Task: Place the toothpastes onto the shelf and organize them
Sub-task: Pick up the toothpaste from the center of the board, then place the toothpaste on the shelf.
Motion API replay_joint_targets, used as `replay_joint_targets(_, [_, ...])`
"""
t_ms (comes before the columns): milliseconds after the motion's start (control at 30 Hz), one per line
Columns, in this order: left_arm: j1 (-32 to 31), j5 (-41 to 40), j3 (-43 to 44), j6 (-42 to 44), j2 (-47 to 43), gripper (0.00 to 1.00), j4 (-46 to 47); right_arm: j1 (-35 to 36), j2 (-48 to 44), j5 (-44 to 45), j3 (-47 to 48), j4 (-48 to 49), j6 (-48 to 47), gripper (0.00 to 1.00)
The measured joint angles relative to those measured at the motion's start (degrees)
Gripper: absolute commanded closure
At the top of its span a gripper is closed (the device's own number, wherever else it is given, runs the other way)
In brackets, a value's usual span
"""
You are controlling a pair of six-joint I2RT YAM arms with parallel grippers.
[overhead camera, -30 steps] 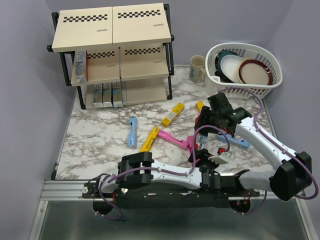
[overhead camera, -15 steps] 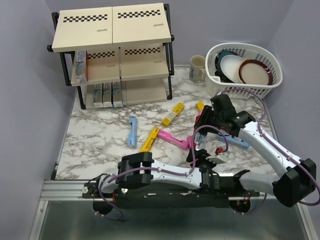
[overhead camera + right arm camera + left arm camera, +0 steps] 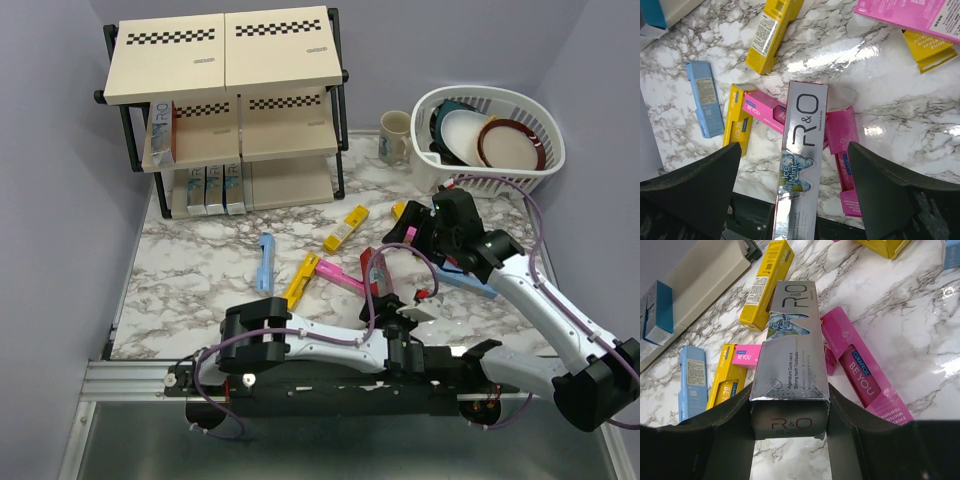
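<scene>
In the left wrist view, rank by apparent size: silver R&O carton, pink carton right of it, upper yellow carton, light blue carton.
1. silver R&O carton, nearest the camera, so its size is inflated
2. pink carton
3. upper yellow carton
4. light blue carton

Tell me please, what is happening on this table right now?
The left pincer grips a silver toothpaste carton by one end, above the others. The right pincer stands open on both sides of the same carton, not touching it. Loose pink, yellow and blue cartons lie on the marble table. A few shelved cartons stand on the shelf.
</scene>
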Motion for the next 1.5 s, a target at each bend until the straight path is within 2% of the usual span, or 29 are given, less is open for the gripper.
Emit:
replay_joint_targets(333, [3.15, 3.28, -9.70, 4.57, -10.16, 0.80, 8.00, 0.00, -3.91, 0.87, -0.15, 0.61, -2.47, 0.04])
replay_joint_targets(567, [6.80, 6.99, -17.00, 10.34, -24.68, 0.80, 15.04, 0.00, -9.84, 3.74, -1.66, 0.48, -5.16, 0.04])
replay_joint_targets(767, [13.11, 10.47, -22.18, 17.20, -38.51, 0.79, 20.55, 0.00, -15.58, 6.69, -3.74, 0.04, -7.30, 0.04])
replay_joint_targets(1067, [21.81, 12.48, -22.64, 25.62, -54.60, 0.76, 23.28, 0.00, -23.04, 9.99, -6.45, -0.26, -9.90, 0.03])
replay_joint_targets(1300, [28.55, 14.58, -19.89, 30.88, -59.56, 0.76, 23.12, 0.00, -28.13, 10.43, -10.73, 1.18, -12.50, 0.01])
replay_joint_targets(1500, [37.92, 16.94, -20.02, 36.11, -62.64, 0.76, 25.90, 0.00, -30.75, 10.34, -14.56, 5.64, -15.67, 0.01])
